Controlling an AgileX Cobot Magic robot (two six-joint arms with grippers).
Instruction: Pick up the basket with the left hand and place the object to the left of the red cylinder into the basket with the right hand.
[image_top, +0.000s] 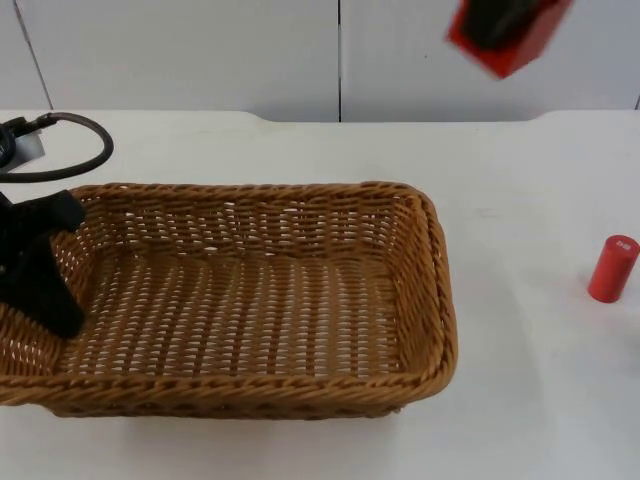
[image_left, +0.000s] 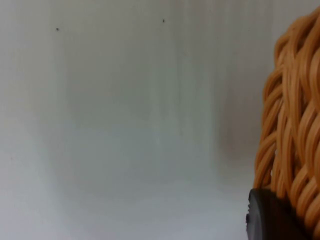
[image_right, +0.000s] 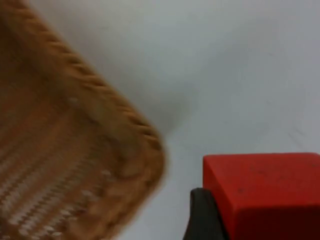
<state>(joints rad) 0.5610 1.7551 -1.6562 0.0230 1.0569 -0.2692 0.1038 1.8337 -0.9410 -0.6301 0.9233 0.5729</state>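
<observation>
The woven wicker basket (image_top: 250, 300) rests on the table, and my left gripper (image_top: 40, 265) is shut on its left rim. In the left wrist view the braided rim (image_left: 295, 125) runs beside a black fingertip (image_left: 270, 220). High above the table's back right, my right gripper (image_top: 498, 18) is shut on a red block (image_top: 510, 38). The right wrist view has that red block (image_right: 270, 195) against a dark fingertip (image_right: 202, 215), with the basket's corner (image_right: 75, 165) below and off to the side. The red cylinder (image_top: 612, 268) stands upright on the table at the far right.
The white table (image_top: 520, 200) ends at the grey partition wall (image_top: 200, 50) behind. Bare table lies between the basket and the red cylinder.
</observation>
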